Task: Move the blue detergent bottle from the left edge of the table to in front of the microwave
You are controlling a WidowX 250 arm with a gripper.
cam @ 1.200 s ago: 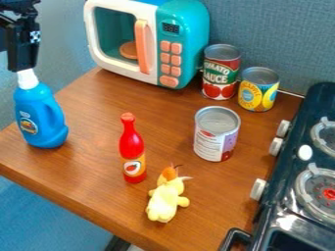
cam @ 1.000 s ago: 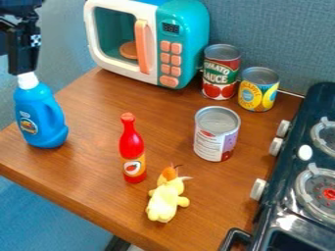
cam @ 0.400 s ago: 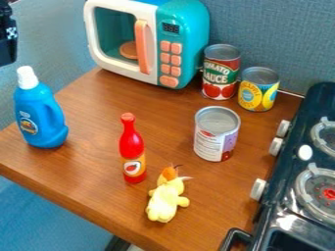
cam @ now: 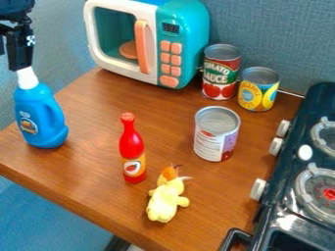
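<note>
Bottle [cam: 40, 120], blue with a white cap [cam: 27, 78], standing upright near the left edge of the tabletop [cam: 91, 127]. Black claw [cam: 19, 64] at upper left, right over the cap; whether they touch is unclear, and I cannot tell if the claw is spread or pressed together. Beside the bottle, toward the middle, is a red sauce bottle [cam: 132, 152]; a toy microwave [cam: 188, 29] is behind. The blue one looks like stiff, smooth plastic, probably light if empty, and apt to slip or tip if pushed high up. The narrow cap seems the best hold from above; the moulded handle [cam: 55, 111] suits a side grip.
</note>
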